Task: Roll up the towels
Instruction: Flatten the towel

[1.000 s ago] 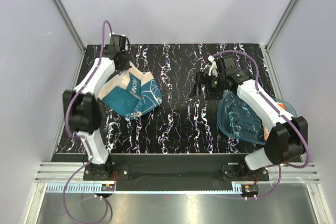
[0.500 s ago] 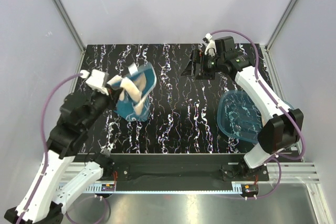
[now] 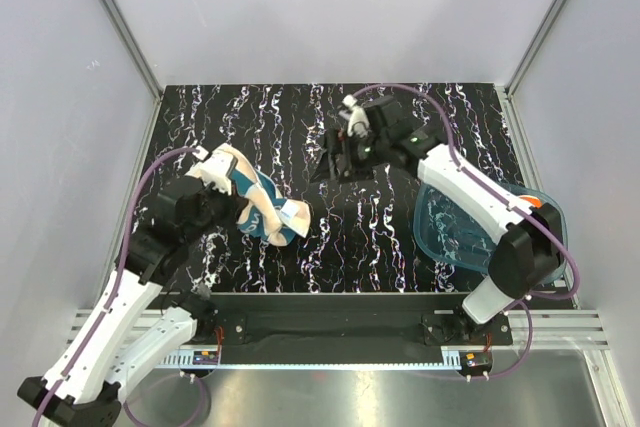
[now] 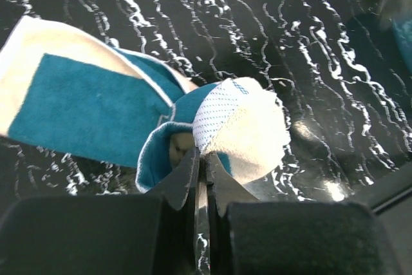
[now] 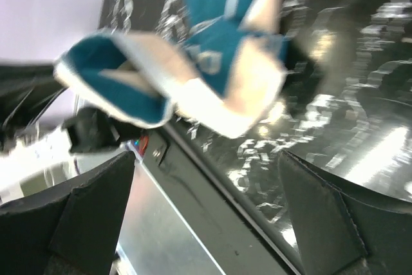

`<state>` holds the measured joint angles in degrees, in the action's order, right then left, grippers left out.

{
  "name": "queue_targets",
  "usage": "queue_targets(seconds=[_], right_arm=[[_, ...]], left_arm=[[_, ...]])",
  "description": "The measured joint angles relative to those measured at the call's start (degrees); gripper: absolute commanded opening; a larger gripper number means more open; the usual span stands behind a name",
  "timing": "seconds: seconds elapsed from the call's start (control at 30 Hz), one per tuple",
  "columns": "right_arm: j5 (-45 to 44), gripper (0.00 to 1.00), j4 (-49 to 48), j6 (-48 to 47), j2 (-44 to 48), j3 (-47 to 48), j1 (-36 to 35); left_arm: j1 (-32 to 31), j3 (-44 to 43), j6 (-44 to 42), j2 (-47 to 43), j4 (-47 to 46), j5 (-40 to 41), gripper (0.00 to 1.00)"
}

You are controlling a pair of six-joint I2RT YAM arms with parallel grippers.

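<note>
Left gripper [image 4: 201,167] is clamped on a fold of the teal towel [image 4: 90,111]. The towel trails from the fingertips bunched and twisted, with teal face and cream underside both showing. Right gripper [image 3: 336,161] stands wide, holding nothing, well apart from the towel.

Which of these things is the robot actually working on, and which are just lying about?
Part of the job: teal towel, bunched and pinched by the left fingers; right fingers, open and empty.
Lying about: translucent blue tray, beside the right arm.
</note>
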<state>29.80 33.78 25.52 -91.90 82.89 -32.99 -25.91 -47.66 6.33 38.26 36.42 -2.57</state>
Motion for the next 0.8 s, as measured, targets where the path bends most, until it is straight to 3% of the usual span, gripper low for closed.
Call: queue_targets(seconds=[0.17, 0.37, 0.5, 0.8], right_arm=[[2.82, 1.0, -4.07, -0.17, 0.57, -0.66, -4.66], [7.82, 0.75, -10.29, -1.01, 1.27, -0.61, -4.83], [9.09, 0.67, -12.35, -1.92, -0.37, -0.24, -6.29], [9.99, 0.59, -13.4, -2.86, -6.56, 3.13, -9.27]], left_arm=[[0.0, -2.25, 0.17, 4.92, -2.1, -3.8, 0.02], [0.0, -2.32, 0.35, 6.86, -4.83, -7.3, 0.02], [0.0, -2.36, 0.81, 7.19, -6.51, -9.09, 0.02], [0.0, -2.49, 0.92, 8.44, -7.54, -11.28, 0.02]])
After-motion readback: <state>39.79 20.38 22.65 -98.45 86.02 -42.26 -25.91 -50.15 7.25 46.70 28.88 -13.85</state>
